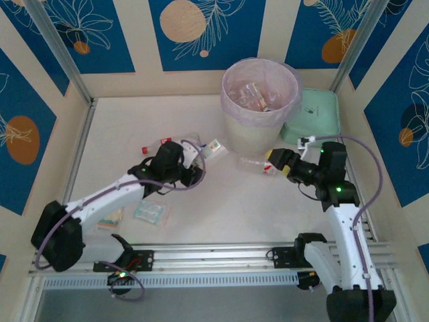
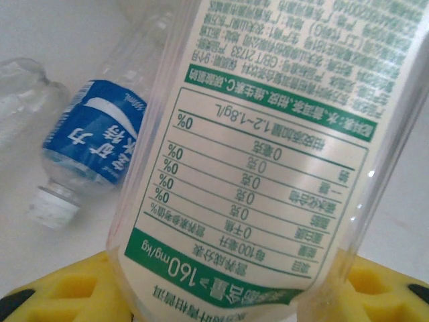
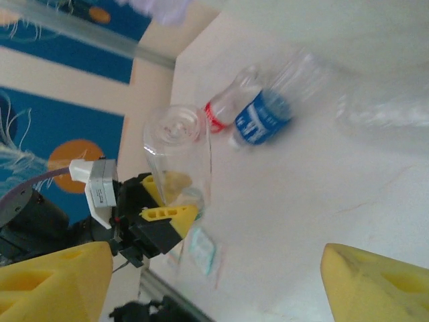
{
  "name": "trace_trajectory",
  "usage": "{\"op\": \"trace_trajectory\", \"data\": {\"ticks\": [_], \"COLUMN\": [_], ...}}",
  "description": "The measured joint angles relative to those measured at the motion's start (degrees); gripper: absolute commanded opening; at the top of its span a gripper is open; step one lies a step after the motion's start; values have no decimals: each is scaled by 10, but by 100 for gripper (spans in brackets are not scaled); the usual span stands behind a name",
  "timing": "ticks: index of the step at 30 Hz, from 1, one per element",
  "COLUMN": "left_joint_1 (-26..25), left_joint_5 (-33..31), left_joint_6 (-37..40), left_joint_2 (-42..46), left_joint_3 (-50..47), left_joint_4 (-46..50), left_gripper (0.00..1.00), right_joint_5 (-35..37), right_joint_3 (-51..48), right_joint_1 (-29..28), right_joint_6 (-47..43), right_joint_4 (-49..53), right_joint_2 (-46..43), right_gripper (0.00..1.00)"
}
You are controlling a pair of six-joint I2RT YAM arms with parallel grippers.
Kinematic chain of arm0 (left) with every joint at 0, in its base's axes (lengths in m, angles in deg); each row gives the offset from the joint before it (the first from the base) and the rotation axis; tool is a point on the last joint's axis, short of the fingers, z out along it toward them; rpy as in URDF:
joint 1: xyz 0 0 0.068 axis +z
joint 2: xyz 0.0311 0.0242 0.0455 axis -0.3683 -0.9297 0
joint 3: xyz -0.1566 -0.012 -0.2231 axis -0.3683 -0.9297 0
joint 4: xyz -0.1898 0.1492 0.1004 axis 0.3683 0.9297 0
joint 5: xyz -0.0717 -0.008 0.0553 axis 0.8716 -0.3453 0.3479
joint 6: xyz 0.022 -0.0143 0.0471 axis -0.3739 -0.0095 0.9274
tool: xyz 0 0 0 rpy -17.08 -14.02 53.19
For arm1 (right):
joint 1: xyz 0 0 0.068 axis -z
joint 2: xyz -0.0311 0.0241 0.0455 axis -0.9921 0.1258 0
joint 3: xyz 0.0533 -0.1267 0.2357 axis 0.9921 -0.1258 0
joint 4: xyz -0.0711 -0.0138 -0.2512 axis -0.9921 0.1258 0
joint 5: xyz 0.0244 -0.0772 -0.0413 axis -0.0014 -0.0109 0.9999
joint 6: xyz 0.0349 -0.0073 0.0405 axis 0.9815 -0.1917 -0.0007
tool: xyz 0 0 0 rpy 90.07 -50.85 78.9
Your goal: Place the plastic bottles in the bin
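We see the left end effector (image 1: 196,158) closed around a green-labelled bottle (image 2: 268,168), which sits between its yellow fingers (image 2: 60,295). From the right wrist view this bottle looks clear and is tilted above the table (image 1: 201,221), base towards the camera. In the top view it is left of the bin (image 1: 251,134) and apart from it.

The right end effector (image 1: 270,161) stands wide, and there is nothing between its two yellow fingers (image 3: 53,282). It is well above the table, just in front of the bin's right side. A clear bottle with a red band (image 1: 253,163) lies on the table below its tips; they do not touch.

The bin is at the far middle of the table, lined with a pale pink bag, and several bottles in the bin (image 1: 251,96) are visible through its mouth. A mint-green case (image 1: 315,114) is just beside it on the right.

Near the left end effector, a blue-labelled bottle (image 2: 90,144) with a white cap lies on its side on the table, and next to it is a red-labelled bottle (image 3: 220,113). A crushed clear bottle (image 2: 20,100) lies just beyond the blue one. Two flat packets (image 1: 151,212) rest on the table near the left arm.
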Motion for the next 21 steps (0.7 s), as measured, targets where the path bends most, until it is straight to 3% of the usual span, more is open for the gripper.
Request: {"op": "trace_trajectory", "data": {"ticks": [3,9,13,16,21], "left_joint_1": [-6,-31,-54,-62,-70], "left_joint_5": [17,18,18,18,18], "left_joint_6": [-43,-83,-87,-89,-92], "left_joint_2": [38,70,73,73,71], "left_joint_3": [-55,-78,-77,-77,-77], "left_joint_4": [-45,-81,-94,-94,-94], "left_gripper": [41,42,42,42,42], "right_joint_5": [24,105,136,142,147], "right_joint_3": [11,81,117,123,129], "right_joint_1": [-84,-227,-268,-275,-281], "right_joint_6": [11,-3,-18,-16,-13], "right_joint_4": [-31,-45,-53,-63,-72], "right_joint_2": [40,158,212,232,244], "right_gripper": [99,99,100,94,69]}}
